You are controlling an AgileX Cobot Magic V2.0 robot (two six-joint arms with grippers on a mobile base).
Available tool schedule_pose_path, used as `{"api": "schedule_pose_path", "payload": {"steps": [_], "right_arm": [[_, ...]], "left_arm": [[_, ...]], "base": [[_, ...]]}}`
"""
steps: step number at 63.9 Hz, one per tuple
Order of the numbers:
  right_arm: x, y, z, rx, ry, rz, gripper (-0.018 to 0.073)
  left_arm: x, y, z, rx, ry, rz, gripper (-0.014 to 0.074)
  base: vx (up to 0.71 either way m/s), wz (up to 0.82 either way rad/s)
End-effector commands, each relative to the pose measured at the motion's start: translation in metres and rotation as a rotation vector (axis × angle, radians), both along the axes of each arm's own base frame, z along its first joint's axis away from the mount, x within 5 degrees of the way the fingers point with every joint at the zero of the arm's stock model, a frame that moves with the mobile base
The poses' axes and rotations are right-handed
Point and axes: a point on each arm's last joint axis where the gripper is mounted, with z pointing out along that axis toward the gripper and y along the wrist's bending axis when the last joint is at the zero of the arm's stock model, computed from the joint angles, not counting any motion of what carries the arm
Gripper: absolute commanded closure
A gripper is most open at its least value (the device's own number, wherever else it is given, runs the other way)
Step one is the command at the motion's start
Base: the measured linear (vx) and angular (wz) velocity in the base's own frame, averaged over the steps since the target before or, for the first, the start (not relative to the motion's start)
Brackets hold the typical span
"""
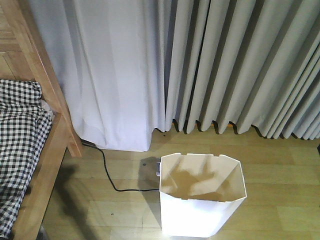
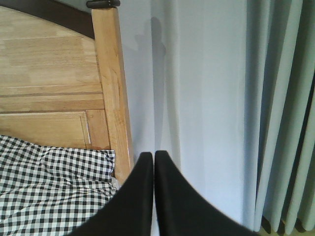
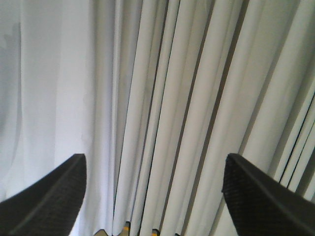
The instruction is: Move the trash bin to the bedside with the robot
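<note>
Trash bin [image 1: 202, 200] at six o'clock, bed [image 1: 47, 155] at nine; left gripper [image 2: 154, 156] jaws clenched empty, right gripper [image 3: 152, 169] released: pushing risks tipping it or snagging the floor cable [image 1: 112, 177].

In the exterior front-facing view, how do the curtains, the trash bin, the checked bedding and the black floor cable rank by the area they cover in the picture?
Largest to smallest, by apparent area only:
1. curtains
2. trash bin
3. checked bedding, close to the bin and cut off by the frame edge, so unsure
4. black floor cable
</note>
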Motion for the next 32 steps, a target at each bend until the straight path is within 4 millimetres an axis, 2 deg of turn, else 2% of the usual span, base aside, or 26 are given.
{"api": "schedule_pose_path", "payload": {"steps": [1, 7, 11, 17, 25, 32], "right_arm": [[-0.0003, -0.0017, 0.0123, -0.007, -0.063, -0.017, 0.0014], [-0.0003, -0.0019, 0.0118, -0.023, -0.059, -0.019, 0.0038], [-0.0003, -0.0019, 0.0117, -0.025, -0.058, -0.020, 0.0105], [-0.0004, -0.0013, 0.0120, 0.021, -0.056, -0.014, 0.0282], [-0.0004, -0.0015, 0.0130, 0.030, -0.066, -0.017, 0.0578], [-0.0003, -0.0021, 0.0146, 0.032, -0.084, -0.024, 0.0571]], "left_arm": [[-0.0015, -0.0006, 0.0151, 0.002, -0.103, -0.007, 0.0603], [-0.0015, -0.0006, 0.0151, 0.002, -0.103, -0.007, 0.0603], [-0.0015, -0.0006, 0.0151, 0.002, -0.103, -0.007, 0.0603], [-0.0015, -0.0006, 0.0151, 0.002, -0.103, -0.007, 0.0603], [-0.0015, -0.0006, 0.0151, 0.002, -0.103, -0.007, 0.0603], [-0.0015, -0.0006, 0.0151, 0.002, -0.103, -0.007, 0.0603]], "base": [[0.00, 0.00], [0.00, 0.00], [0.00, 0.00], [0.00, 0.00], [0.00, 0.00], [0.00, 0.00]]}}
